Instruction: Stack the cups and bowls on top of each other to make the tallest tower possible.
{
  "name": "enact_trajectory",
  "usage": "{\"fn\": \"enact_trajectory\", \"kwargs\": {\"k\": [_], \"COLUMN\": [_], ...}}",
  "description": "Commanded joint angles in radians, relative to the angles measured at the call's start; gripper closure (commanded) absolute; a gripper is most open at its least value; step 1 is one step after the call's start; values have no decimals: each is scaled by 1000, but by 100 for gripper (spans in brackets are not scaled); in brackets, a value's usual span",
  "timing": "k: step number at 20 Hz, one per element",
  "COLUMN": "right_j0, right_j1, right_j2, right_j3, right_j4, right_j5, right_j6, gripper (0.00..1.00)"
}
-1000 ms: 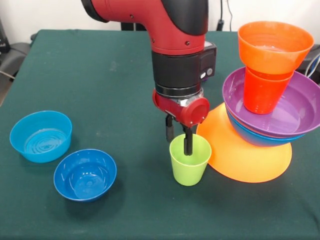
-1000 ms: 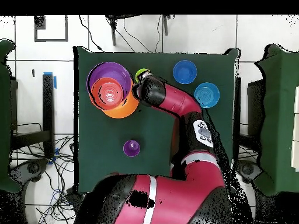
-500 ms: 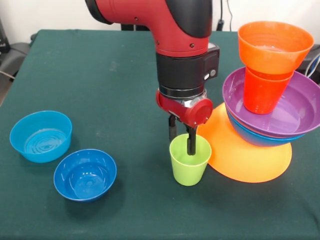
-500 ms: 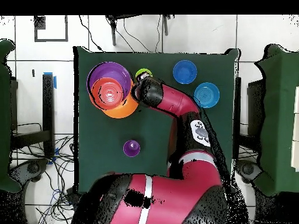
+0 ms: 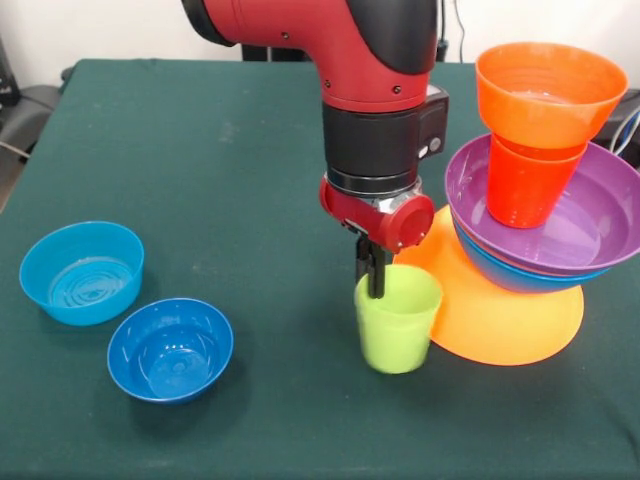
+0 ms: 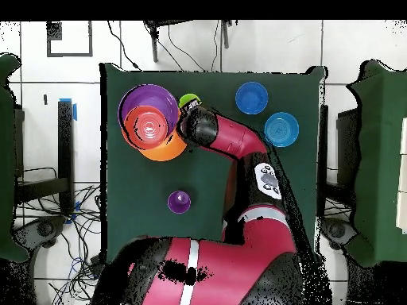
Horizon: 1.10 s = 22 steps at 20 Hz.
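My gripper (image 5: 374, 278) is shut on the near-left rim of the lime green cup (image 5: 397, 325). The cup stands upright on the table against the tower's base; in the overhead view only its edge (image 6: 187, 100) shows past my arm. The tower's base is the orange-yellow bowl (image 5: 495, 315). Above it come the blue bowl (image 5: 505, 277), the purple bowl (image 5: 595, 225), the orange cup (image 5: 522, 190) and the small orange bowl (image 5: 548, 92). The purple cup (image 6: 179, 201) stands alone near the robot's side. The yellow cup is out of view.
The dark blue small bowl (image 5: 170, 348) and the light blue small bowl (image 5: 82, 272) sit open side up at the front view's left. The overhead view shows them as well, the dark blue bowl (image 6: 251, 98) and the light blue bowl (image 6: 281, 129).
The fingers, spread across the lime green cup's rim before, have closed on it. Gripper and cup have shifted right, up against the orange-yellow bowl.
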<state>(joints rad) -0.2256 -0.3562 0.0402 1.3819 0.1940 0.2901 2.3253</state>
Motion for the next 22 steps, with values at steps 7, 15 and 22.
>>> {"fn": "enact_trajectory", "kwargs": {"k": [7, 15, 22], "right_j0": [27, 3, 7], "right_j1": [11, -92, -231], "right_j2": [12, 41, 40], "right_j3": [-44, 30, 60], "right_j4": [-29, -27, -13], "right_j5": [31, 64, 199], "right_j6": [43, 26, 10], "gripper": [100, 100, 100]}}
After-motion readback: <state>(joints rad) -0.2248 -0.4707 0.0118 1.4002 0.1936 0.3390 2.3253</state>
